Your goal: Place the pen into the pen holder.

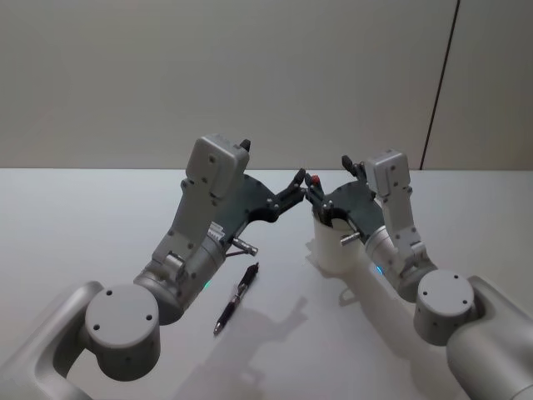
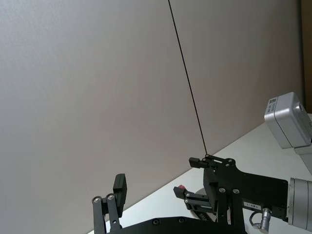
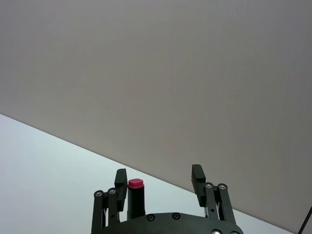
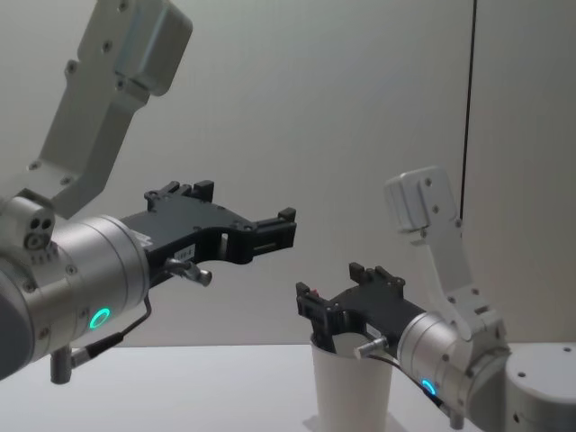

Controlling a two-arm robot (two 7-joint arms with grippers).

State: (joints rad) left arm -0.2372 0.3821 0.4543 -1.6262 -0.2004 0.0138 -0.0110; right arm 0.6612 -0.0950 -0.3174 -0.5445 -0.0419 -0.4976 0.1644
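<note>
pen [image 1: 237,297]: lies flat on the table [image 1: 75,225], lower centre of the head view, between the two arms; nothing touches it
pen handling: judged light, stiff and thin, with a smooth barrel that may roll or slip; best pinched across the barrel near mid-length, from above
pen holder [image 4: 351,391]: white paper cup, upright, right of centre, up and right of the pen; judged light and easy to tip if bumped
right gripper [image 3: 159,176]: fingers spread, gripping nothing; sits at the cup's rim, arm coming up from the lower right
red-tipped dark stick [image 3: 135,184]: just beside one right finger; it stands in the cup
left gripper [image 4: 283,229]: fingers apart, empty; held high above the table, reaching toward frame centre, tips near the right gripper; elbow at lower left
next move (judgement): left arm is nearer the pen and must drop to it
</note>
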